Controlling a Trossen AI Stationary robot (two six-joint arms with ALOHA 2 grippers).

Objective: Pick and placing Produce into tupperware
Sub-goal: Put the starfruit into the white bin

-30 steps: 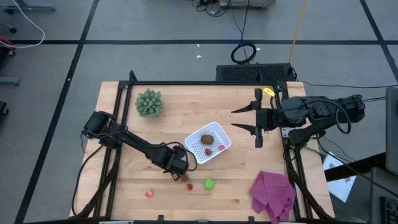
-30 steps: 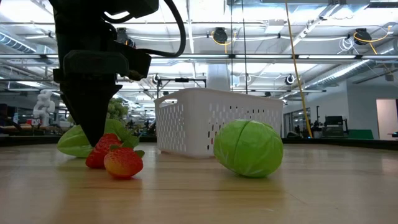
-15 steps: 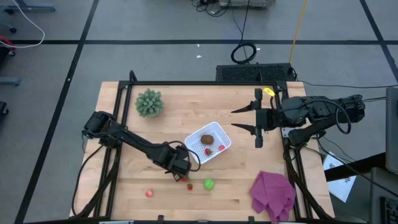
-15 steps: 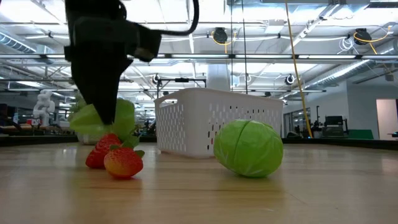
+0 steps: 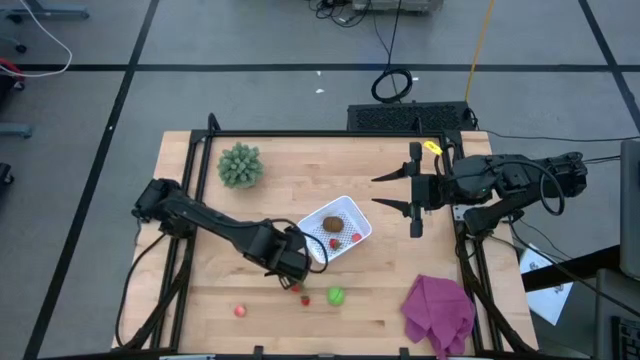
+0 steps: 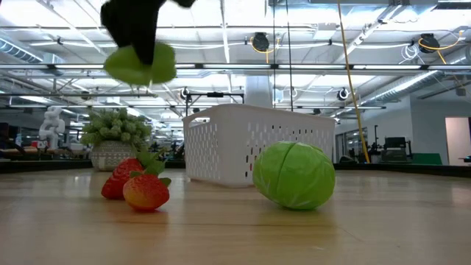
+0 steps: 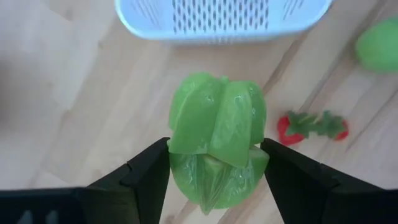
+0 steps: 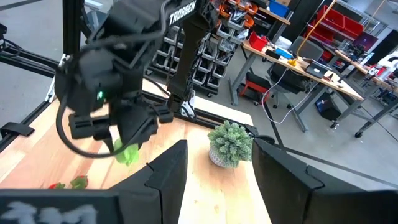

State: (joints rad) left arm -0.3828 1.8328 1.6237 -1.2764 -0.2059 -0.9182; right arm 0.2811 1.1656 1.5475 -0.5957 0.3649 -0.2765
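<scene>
Above wooden table (image 5: 200, 300), left gripper (image 7: 214, 171) holds leafy green (image 7: 214, 140).

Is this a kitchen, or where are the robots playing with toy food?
Not a kitchen; it looks like a robot lab or workshop. The right wrist view shows workbenches cluttered with gear, the low view shows bare ceiling pipes, and cables lie on the floor.

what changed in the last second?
The left gripper, shut on the green leafy piece, lifted it off the table from beside the strawberries and shifted toward the white container. Strawberries, round green piece, potted plant and the waiting right gripper stayed put.
</scene>
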